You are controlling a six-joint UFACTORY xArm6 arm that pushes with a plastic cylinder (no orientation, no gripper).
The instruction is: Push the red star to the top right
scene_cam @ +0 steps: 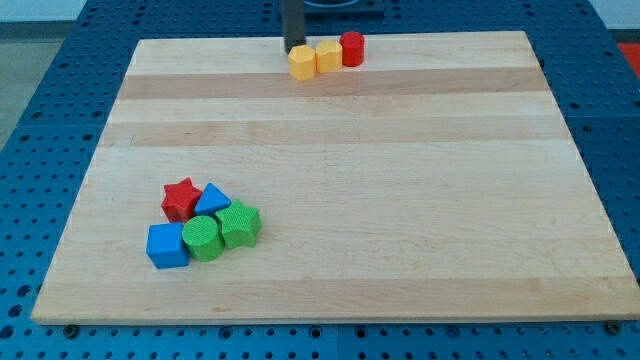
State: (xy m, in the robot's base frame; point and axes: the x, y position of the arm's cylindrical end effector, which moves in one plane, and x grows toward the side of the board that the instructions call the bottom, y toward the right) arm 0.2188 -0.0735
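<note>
Standing at the view's top edge of the wooden desk (400, 200), the arm's dark rod ends in a plain tip (295, 50) rather than a pincer, so nothing opens, closes or grips; the tip rests just beside, and apparently touching, the upper left of a yellow block (302, 63). That block heads a touching row of three: a second yellow block (328, 56) beside it and a red cylinder (352, 49) at the row's right end. Well apart, toward the view's lower left, sits a tight cluster of five: the red star (181, 199), a blue triangular block (212, 199) touching its right side, a blue cube (167, 245) below, a green cylinder (202, 238) and a green star-like block (240, 224). Count: two red, two yellow, two blue, two green – eight blocks in all
</note>
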